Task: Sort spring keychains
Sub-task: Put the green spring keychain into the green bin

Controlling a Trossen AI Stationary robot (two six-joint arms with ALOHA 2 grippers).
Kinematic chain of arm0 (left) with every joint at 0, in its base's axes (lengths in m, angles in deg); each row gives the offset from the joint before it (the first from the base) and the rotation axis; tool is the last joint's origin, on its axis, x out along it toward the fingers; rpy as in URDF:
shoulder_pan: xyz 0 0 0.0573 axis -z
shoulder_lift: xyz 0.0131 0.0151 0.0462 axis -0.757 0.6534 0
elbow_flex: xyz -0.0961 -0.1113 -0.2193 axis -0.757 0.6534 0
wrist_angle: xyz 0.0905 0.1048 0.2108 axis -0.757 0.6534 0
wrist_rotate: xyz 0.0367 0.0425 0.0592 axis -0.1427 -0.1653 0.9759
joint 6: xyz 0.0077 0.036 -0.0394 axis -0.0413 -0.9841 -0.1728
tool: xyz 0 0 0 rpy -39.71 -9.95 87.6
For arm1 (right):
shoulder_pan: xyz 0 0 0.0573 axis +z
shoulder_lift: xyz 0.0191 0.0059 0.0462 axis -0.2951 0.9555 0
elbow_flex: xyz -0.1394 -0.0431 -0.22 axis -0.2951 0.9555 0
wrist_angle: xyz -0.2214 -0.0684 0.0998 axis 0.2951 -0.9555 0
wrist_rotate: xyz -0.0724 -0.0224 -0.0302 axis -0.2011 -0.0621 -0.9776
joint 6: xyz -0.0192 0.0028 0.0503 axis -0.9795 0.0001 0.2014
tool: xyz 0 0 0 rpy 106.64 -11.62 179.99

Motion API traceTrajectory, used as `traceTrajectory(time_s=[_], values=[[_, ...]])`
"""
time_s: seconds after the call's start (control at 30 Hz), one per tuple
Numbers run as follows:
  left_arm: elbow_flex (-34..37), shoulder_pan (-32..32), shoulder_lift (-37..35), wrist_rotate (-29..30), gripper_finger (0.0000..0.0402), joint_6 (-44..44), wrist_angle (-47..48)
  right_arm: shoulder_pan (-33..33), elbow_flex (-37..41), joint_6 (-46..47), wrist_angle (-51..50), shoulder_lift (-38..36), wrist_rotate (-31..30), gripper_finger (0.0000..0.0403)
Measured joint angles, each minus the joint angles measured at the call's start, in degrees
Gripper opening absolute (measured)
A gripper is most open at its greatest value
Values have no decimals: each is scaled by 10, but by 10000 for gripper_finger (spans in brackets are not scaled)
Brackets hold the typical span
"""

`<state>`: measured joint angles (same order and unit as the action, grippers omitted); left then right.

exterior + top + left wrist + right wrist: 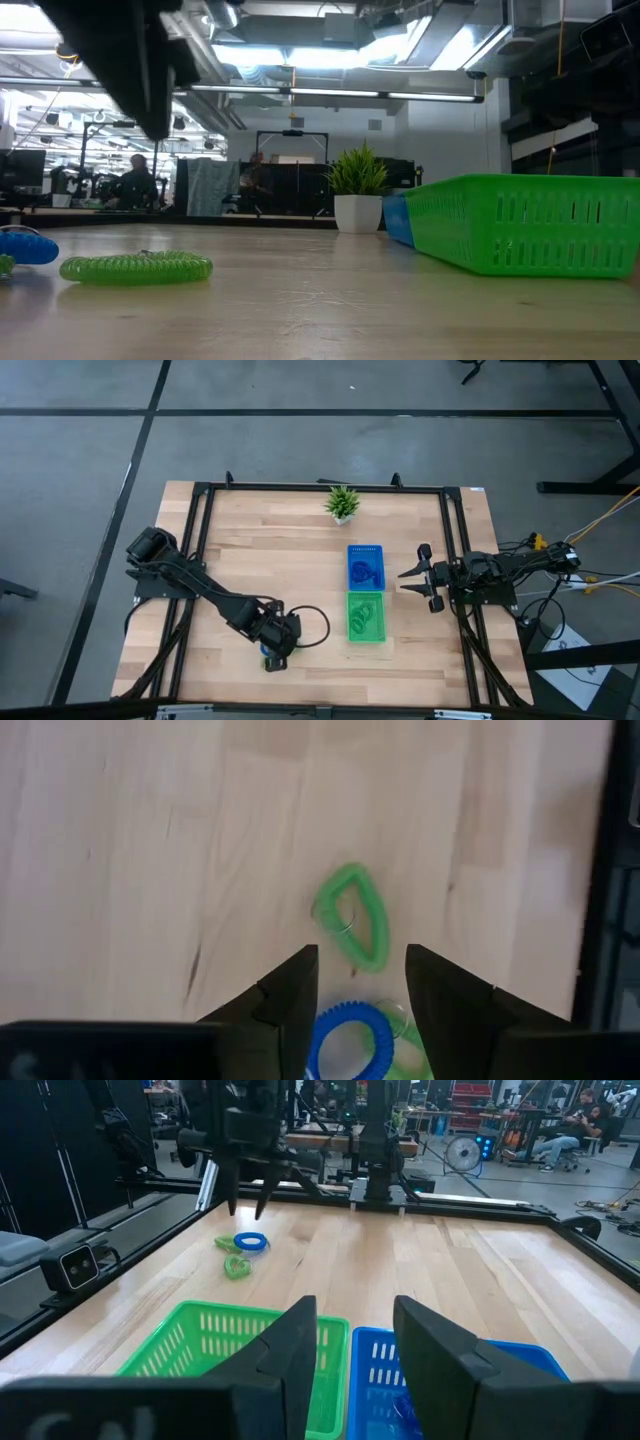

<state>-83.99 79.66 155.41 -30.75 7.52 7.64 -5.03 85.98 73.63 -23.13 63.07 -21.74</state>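
Note:
Near the table's front edge lie a blue spring keychain (345,1038) and a light green one (352,915), the green one flat on the wood; a second green coil (412,1045) peeks out from partly under the blue one. My left gripper (361,952) hangs open above them, pointing steeply down, its fingers either side of the blue ring and clear of it (246,1210). My right gripper (350,1345) waits open at the table's right, level, facing the trays. The blue tray (365,550) holds blue coils and the green tray (367,638) holds green ones.
The green tray (530,235) and the blue tray (397,220) sit side by side right of centre. A small potted plant (342,503) stands at the far edge. A black metal frame (200,520) runs around the table. Bare wood lies between the loose keychains (135,267) and the trays.

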Motion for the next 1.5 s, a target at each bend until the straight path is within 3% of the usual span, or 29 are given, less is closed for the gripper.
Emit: traceTrajectory(time_s=[0.17, 0.43, 1.07, 1.23, 1.5], values=[[21, 0, 3, 0, 166, 31, -9, 0, 0, 0, 0, 0, 0, 136], [26, -2, 72, -7, 197, 16, -28, 0, 0, 0, 0, 0, 0, 136], [24, -24, 113, 17, 198, -36, -124, 0, 0, 0, 0, 0, 0, 136], [26, -30, 115, 38, 174, -37, -87, 0, 0, 0, 0, 0, 0, 136], [20, -34, 139, 53, 85, -66, -50, 0, 0, 0, 0, 0, 0, 136]])
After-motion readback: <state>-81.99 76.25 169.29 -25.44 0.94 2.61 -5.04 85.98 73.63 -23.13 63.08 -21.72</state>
